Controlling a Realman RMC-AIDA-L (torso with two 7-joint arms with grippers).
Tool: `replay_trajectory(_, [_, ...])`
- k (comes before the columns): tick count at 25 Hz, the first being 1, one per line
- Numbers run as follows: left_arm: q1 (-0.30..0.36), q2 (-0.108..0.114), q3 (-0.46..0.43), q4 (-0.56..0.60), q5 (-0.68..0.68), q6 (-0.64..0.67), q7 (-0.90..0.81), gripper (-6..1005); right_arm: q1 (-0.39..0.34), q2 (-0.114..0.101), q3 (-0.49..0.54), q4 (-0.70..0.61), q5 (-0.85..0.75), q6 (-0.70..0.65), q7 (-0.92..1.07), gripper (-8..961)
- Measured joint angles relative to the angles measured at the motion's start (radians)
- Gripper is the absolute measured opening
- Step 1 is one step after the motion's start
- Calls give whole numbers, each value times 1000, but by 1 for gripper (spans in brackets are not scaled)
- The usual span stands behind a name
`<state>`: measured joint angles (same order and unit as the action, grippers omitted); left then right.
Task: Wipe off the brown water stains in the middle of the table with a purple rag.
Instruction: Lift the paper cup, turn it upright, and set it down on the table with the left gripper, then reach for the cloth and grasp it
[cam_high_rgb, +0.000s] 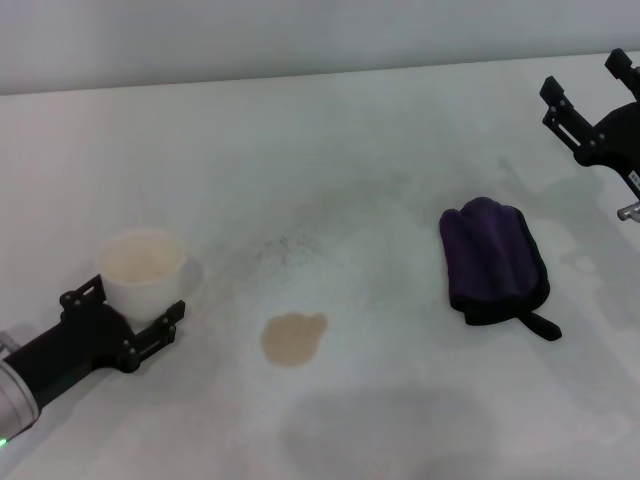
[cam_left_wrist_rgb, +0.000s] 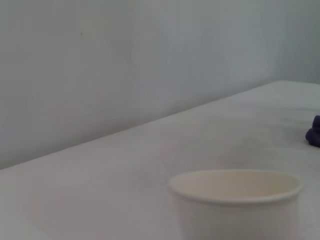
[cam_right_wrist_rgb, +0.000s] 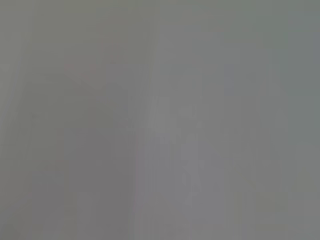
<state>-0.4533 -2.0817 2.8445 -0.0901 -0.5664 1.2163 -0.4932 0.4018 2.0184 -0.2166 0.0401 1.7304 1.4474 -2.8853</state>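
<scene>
- The white paper cup (cam_high_rgb: 143, 268) is clamped between the left gripper (cam_high_rgb: 125, 318) fingers, kept clear of the brown water stains (cam_high_rgb: 293, 338) just beside them.
- The right gripper (cam_high_rgb: 592, 105) is held with fingers apart, the purple rag (cam_high_rgb: 494, 258) lying ungrasped nearby on the table (cam_high_rgb: 330, 150).

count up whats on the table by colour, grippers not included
purple: 1, the purple rag
white: 1, the paper cup, with the left gripper around it
brown: 1, the brown water stains, a single puddle
total: 3, all on the table
</scene>
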Motion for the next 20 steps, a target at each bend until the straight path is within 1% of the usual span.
replay_trajectory(4, [28, 0, -1, 14, -19, 3, 42, 710, 6, -2, 3, -1, 3, -16, 0, 856])
replay_trajectory(7, [58, 0, -2, 39, -73, 2, 125, 710, 15, -3, 5, -2, 2, -42, 0, 857])
replay_trajectory(11, [72, 3, -2, 69, -129, 6, 181, 711, 22, -3, 5, -2, 0, -62, 0, 857])
replay_trajectory(17, [72, 3, -1, 66, -140, 0, 181, 824, 29, 0, 0, -2, 0, -72, -3, 856])
replay_trajectory(20, [78, 2, -1, 63, -141, -2, 181, 858, 29, 0, -1, -2, 0, -85, -3, 856])
